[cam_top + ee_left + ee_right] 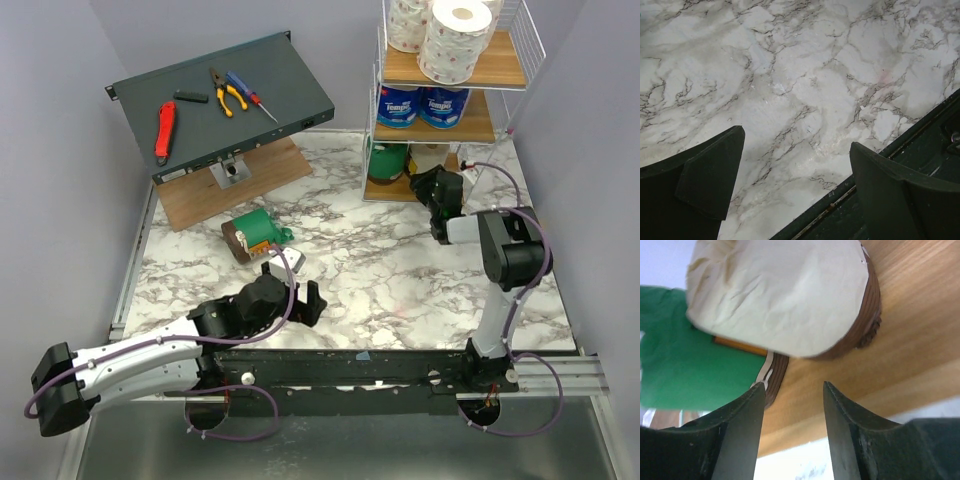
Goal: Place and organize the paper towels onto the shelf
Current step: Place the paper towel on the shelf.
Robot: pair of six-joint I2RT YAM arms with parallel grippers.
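The shelf (505, 70) stands at the back right. Three white speckled paper towels (455, 40) sit on its top tier and two blue-and-white ones (420, 105) on the middle tier. A green roll (387, 160) and a cream-and-brown roll (430, 157) stand on the bottom board. My right gripper (437, 185) is at that board's front edge. In the right wrist view the gripper (793, 385) is open and empty, with the cream roll (785, 290) just beyond the tips, the green roll (685, 360) to its left and the board (910, 330) beneath. Another green roll (255, 233) lies on the table. My left gripper (305, 300) (797, 137) is open over bare marble.
A dark grey slanted panel (225, 100) holding hand tools sits at the back left on a wooden board (240, 185). The black base rail (850, 200) runs along the table's near edge just under my left gripper. Grey walls close in both sides.
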